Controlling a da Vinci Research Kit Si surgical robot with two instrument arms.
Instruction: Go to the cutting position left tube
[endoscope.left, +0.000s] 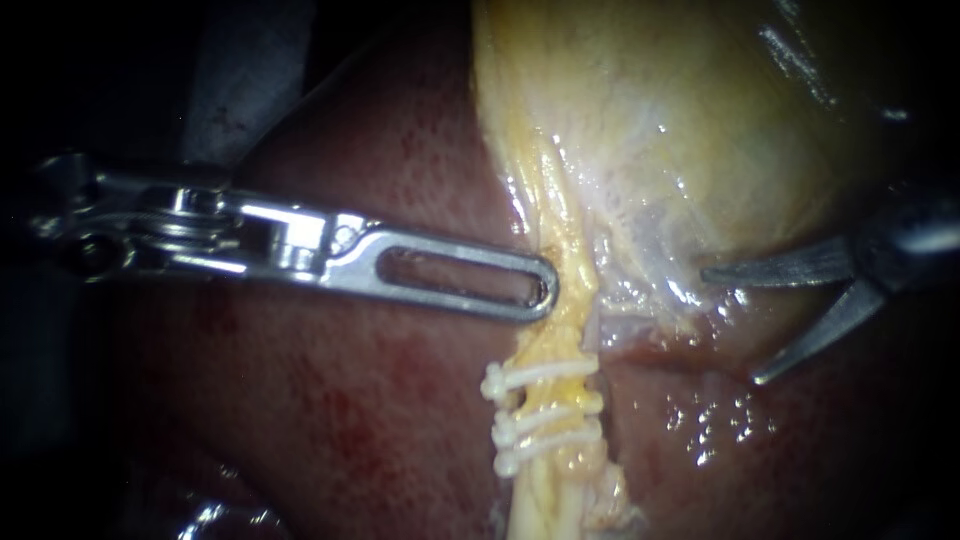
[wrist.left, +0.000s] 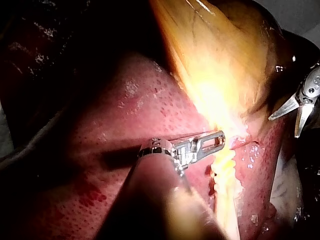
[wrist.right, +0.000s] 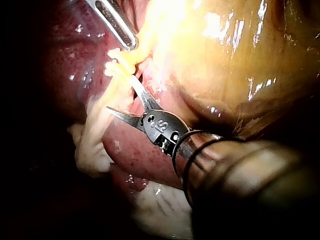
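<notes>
A yellow tube (endoscope.left: 565, 300) runs down from the gallbladder (endoscope.left: 680, 120) over the liver (endoscope.left: 330, 420). Three white clips (endoscope.left: 545, 412) cross it low down. My left instrument (endoscope.left: 545, 292) comes in level from the left. Its slotted jaws are shut on the tube's left edge just above the clips, as the left wrist view (wrist.left: 220, 137) also shows. My right instrument (endoscope.left: 731, 326), with two pointed blades, is open and well to the right of the tube, touching nothing. In the right wrist view its blades (wrist.right: 119, 93) are spread beside the tube (wrist.right: 100, 125).
Wet, pale membrane (endoscope.left: 640, 290) lies between the tube and the open blades. Dark red liver surrounds the tube on both sides. A glistening pool (endoscope.left: 715, 425) sits on the liver below the blades.
</notes>
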